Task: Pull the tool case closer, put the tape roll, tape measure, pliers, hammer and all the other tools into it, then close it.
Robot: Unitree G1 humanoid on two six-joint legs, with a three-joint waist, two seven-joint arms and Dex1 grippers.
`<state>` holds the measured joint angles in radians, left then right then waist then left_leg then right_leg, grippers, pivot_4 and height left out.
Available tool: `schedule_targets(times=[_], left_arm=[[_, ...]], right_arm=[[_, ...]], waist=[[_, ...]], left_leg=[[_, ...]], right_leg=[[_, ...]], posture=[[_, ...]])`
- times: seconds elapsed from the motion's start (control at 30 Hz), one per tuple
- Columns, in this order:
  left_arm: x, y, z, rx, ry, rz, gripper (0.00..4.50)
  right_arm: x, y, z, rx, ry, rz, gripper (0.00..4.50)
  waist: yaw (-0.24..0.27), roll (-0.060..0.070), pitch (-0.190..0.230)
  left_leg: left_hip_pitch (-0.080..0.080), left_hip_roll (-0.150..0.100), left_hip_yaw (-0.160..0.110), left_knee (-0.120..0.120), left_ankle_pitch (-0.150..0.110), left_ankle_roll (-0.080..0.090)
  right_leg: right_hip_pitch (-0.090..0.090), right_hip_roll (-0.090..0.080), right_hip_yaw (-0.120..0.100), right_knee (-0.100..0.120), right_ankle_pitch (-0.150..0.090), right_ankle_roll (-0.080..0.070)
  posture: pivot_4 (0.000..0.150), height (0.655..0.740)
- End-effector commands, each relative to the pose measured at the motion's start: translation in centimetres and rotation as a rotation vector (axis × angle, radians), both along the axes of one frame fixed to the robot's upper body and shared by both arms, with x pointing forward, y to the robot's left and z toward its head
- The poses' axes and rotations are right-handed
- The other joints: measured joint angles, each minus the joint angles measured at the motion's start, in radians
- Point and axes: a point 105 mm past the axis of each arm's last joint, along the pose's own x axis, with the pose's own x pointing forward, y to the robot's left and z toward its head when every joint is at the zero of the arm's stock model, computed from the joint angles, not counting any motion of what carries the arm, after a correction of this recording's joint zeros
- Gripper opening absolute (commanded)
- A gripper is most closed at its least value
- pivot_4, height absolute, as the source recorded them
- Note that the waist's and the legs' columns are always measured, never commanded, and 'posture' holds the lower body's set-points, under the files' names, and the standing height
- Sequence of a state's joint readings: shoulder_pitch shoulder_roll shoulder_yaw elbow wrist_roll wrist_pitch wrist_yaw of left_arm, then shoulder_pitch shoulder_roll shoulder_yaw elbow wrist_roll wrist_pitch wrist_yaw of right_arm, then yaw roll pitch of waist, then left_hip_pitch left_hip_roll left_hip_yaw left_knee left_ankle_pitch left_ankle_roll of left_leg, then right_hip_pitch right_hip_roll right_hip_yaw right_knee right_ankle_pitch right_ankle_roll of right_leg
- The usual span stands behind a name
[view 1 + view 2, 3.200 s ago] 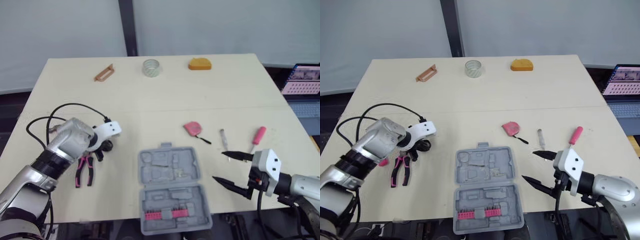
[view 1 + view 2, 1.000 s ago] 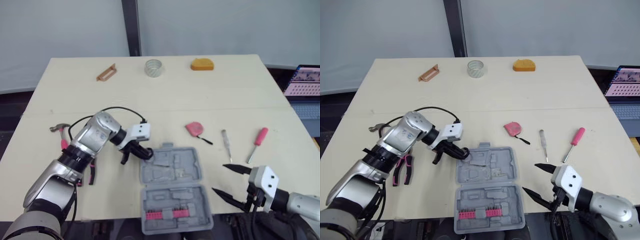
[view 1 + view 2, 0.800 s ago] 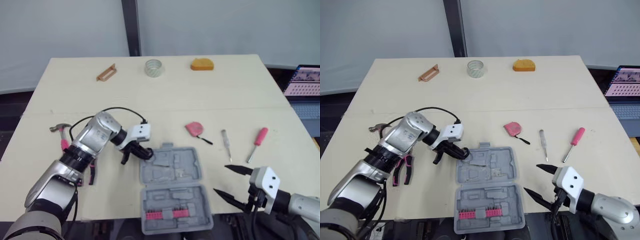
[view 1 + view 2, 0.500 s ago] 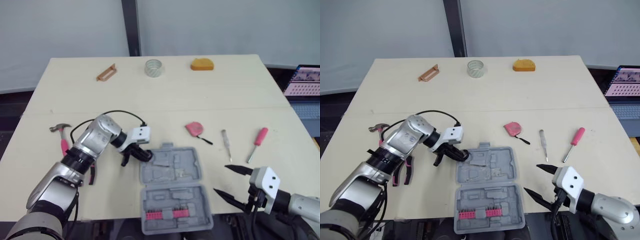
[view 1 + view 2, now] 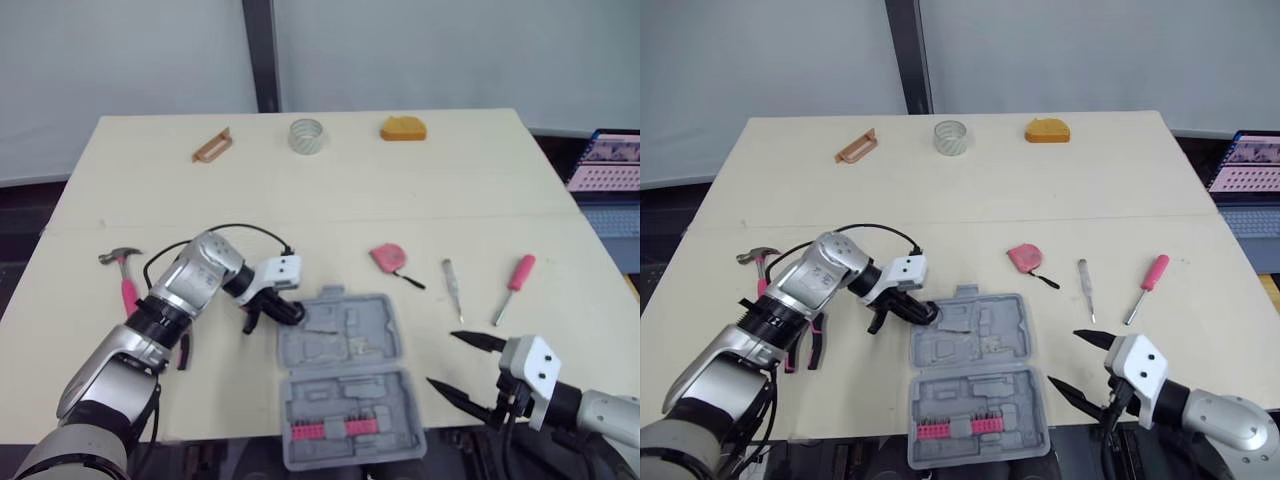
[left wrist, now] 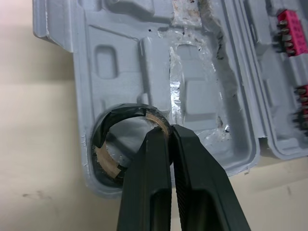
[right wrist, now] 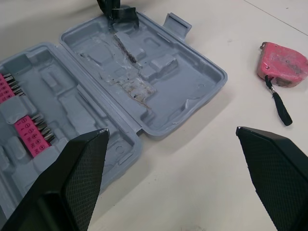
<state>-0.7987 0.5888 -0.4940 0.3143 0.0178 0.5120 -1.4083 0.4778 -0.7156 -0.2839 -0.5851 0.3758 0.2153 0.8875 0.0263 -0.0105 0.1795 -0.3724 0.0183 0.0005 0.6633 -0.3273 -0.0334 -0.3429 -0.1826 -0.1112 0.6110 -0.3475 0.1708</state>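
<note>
Left gripper (image 6: 169, 133) clamps the tape roll (image 6: 120, 112) right at the tool case's (image 6: 120, 62) round corner pocket: stowing step, release and retreat look next.

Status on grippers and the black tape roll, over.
Left gripper shut on black tape roll, roll in round corner recess of tool case. Right gripper open, beside the case. Pliers, hammer outside it.

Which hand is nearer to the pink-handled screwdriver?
Right. The right hand is open, just short of the screwdriver; the left hand, across the tool case, grips the black tape roll.
</note>
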Motion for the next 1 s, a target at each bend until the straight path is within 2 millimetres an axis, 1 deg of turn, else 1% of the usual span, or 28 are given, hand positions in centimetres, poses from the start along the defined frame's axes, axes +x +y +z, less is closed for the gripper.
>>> schedule_targets(times=[0.03,0.07,0.1,0.2,0.3,0.37,0.43,0.53,0.63,0.7,0.73,0.8,0.87,1.0], left_arm=[[-0.1,-0.4,1.7,-0.035,-0.003,-0.003,1.47],[0.0,-0.3,1.9,-0.033,-0.012,0.008,2.02],[0.0,-0.2,2.1,-0.036,-0.014,0.024,2.42],[0.0,-0.2,3.3,-0.06,-0.012,0.054,2.42],[0.1,-0.6,5.0,-0.125,-0.021,0.092,2.42],[0.4,-0.7,6.0,-0.174,-0.059,0.112,2.42],[0.7,-0.6,6.5,-0.223,-0.117,0.124,2.42],[0.9,-0.2,6.2,-0.255,-0.165,0.157,2.42],[0.4,0.5,4.7,-0.277,-0.247,0.15,2.42],[-0.2,0.5,4.0,-0.314,-0.265,0.156,2.42],[-0.4,0.3,3.7,-0.335,-0.266,0.167,2.19],[-0.7,0.1,3.2,-0.344,-0.275,0.185,1.57],[-0.7,0.1,2.7,-0.335,-0.297,0.193,0.67],[-0.9,-0.1,2.6,-0.343,-0.303,0.196,0.67]], right_arm=[[0.1,0.3,1.1,0.006,-0.061,0.006,4.5],[0.1,0.4,1.1,0.007,-0.062,0.007,4.5],[0.2,0.4,1.1,0.008,-0.062,0.008,4.5],[0.4,0.5,1.1,0.011,-0.066,0.01,4.5],[0.5,0.6,1.1,0.014,-0.069,0.013,4.5],[0.6,0.7,1.1,0.015,-0.071,0.014,4.5],[0.6,0.7,1.1,0.016,-0.073,0.014,4.5],[0.7,0.8,1.1,0.018,-0.075,0.013,4.5],[0.7,0.9,1.1,0.02,-0.075,0.014,4.5],[0.8,0.8,1.1,0.019,-0.075,0.016,4.5],[0.8,0.8,1.1,0.018,-0.075,0.018,4.5],[1.0,0.8,1.2,0.016,-0.076,0.022,4.5],[1.1,0.8,1.2,0.014,-0.077,0.026,4.5],[1.3,0.7,1.4,0.011,-0.079,0.031,4.5]], waist=[[0.0,0.0,0.0],[0.0,0.0,0.0],[0.0,0.0,0.0],[0.0,0.0,0.0],[0.0,0.0,0.0],[0.0,0.0,0.0],[-0.001,0.0,0.0],[-0.001,0.0,0.0],[-0.003,0.0,0.0],[-0.004,0.0,0.0],[-0.002,0.0,0.0],[0.002,0.0,0.0],[0.004,0.0,0.0],[0.002,0.0,0.0]], left_leg=[[0.0,0.0,0.0,0.0,0.0,0.0],[0.0,0.0,0.0,0.0,0.0,0.0],[0.0,0.0,0.0,0.0,0.0,0.0],[0.0,0.0,0.0,0.0,0.0,0.0],[0.0,0.0,0.0,0.0,0.0,0.0],[0.0,0.0,0.0,0.0,0.0,0.0],[0.0,0.0,0.0,0.0,0.0,0.0],[0.0,0.0,0.0,0.0,0.0,0.0],[0.0,0.0,0.0,0.0,0.0,0.0],[0.001,0.0,0.0,0.0,0.0,0.0],[0.001,0.0,0.0,0.0,0.0,0.0],[0.001,0.0,0.0,0.0,0.0,0.0],[0.0,0.0,-0.001,0.001,0.0,0.0],[0.0,0.0,-0.001,0.001,0.0,0.0]], right_leg=[[0.0,0.0,0.0,0.0,0.0,0.0],[0.0,0.0,0.0,0.0,0.0,0.0],[0.0,0.0,0.0,0.0,0.0,0.0],[0.0,0.0,0.0,0.0,0.0,0.0],[0.0,0.0,0.0,0.0,0.0,0.0],[0.0,0.0,0.0,0.0,0.0,0.0],[0.0,0.0,0.0,0.0,0.0,0.0],[0.0,0.0,0.0,0.0,0.0,0.0],[0.0,0.0,0.0,0.0,0.0,0.0],[0.0,0.0,0.0,0.0,0.0,0.0],[0.0,0.0,0.0,0.0,0.0,0.0],[0.0,0.0,0.0,0.0,0.0,0.0],[0.001,0.0,0.0,0.0,0.0,0.0],[0.001,-0.001,0.0,0.0,0.0,0.0]], posture=[[0.15,0.74],[0.15,0.74],[0.15,0.74],[0.15,0.74],[0.15,0.74],[0.15,0.74],[0.15,0.74],[0.15,0.74],[0.15,0.74],[0.15,0.74],[0.15,0.74],[0.15,0.74],[0.15,0.74],[0.15,0.74]])
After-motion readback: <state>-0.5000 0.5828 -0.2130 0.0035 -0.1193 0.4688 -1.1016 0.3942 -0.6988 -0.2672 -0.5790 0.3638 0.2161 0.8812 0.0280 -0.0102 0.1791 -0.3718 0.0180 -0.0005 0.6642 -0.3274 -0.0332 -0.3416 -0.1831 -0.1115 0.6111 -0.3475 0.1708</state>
